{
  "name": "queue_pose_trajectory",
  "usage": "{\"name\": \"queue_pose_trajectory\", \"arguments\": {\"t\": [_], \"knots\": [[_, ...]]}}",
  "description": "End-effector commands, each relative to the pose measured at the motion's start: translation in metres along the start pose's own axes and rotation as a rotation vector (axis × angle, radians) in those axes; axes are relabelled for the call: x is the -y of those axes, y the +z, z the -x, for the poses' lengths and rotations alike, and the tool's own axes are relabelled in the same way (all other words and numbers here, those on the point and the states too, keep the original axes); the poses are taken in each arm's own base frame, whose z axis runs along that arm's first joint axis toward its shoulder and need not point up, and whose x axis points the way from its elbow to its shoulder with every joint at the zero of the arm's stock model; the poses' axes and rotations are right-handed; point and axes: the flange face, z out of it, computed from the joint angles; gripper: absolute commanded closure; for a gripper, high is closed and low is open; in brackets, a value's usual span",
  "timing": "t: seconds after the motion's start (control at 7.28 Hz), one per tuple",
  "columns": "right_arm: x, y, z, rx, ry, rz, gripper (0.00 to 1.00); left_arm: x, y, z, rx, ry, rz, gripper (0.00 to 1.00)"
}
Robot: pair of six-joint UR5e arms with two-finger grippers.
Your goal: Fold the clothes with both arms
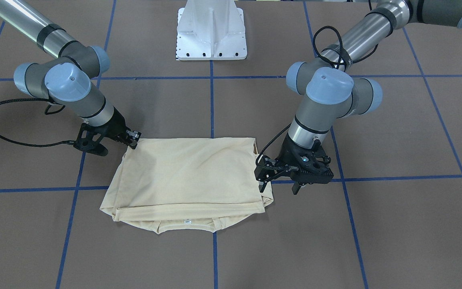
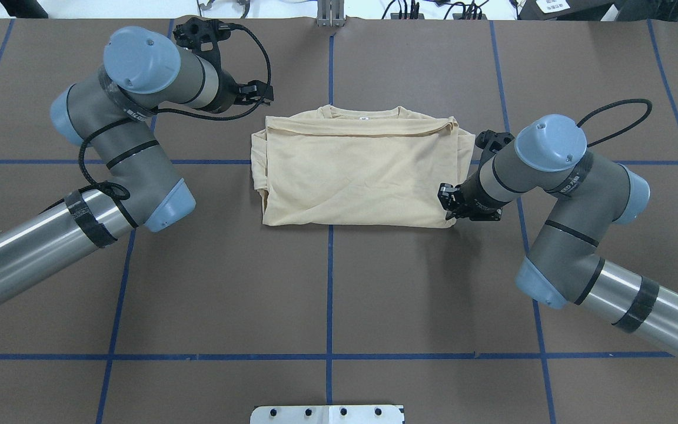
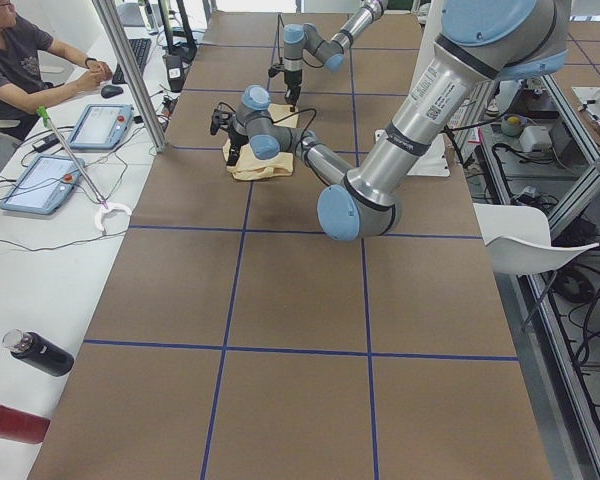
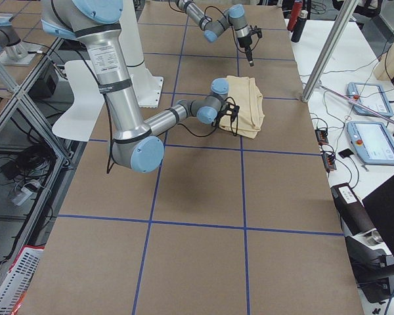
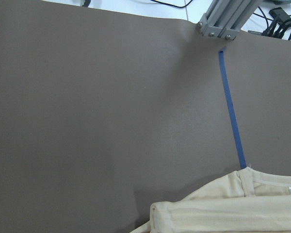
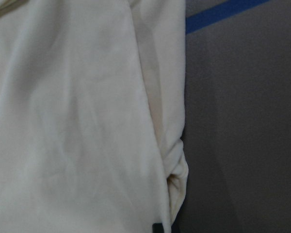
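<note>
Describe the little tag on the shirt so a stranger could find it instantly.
On the brown table, find the folded cream shirt between the left arm and right arm. Its neckline runs along the edge farthest from the robot's base, and the label is the white patch at its middle, the cloth's only white spot.

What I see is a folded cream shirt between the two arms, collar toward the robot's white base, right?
Not quite: the overhead view shows the shirt with its collar pointing away from the white base. The rest holds.
</note>
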Motion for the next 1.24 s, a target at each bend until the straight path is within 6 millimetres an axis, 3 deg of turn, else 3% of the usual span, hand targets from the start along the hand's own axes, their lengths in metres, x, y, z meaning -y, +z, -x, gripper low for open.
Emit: {"name": "queue_pose_trajectory", "arguments": {"t": [0.0,0.14,0.27,0.41,0.55,0.82,1.1], "knots": [[-0.013,-0.011,0.009,0.028,0.008,0.039,1.0,0.0,0.0,0.0,-0.002,-0.005,-0.001,0.01],[-0.026,-0.018,0.016,0.047,0.008,0.097,1.0,0.001,-0.001,-0.001,-0.001,-0.007,-0.004,0.01],[-0.051,-0.015,0.026,0.058,-0.021,0.151,1.0,0.001,-0.001,0.0,-0.002,-0.007,-0.002,0.01],[-0.089,-0.01,0.039,0.067,-0.036,0.206,1.0,0.001,0.0,0.001,0.0,-0.007,-0.003,0.01],[-0.14,0.003,0.055,0.06,-0.002,0.275,1.0,0.001,-0.001,0.0,-0.001,-0.007,-0.004,0.01],[-0.197,0.002,0.096,0.087,0.002,0.353,1.0,0.001,-0.001,0.001,0.0,-0.006,-0.002,0.01],[-0.247,0.007,0.119,0.091,0.006,0.416,1.0,-0.003,0.003,0.011,0.011,-0.007,0.003,0.01]]}}
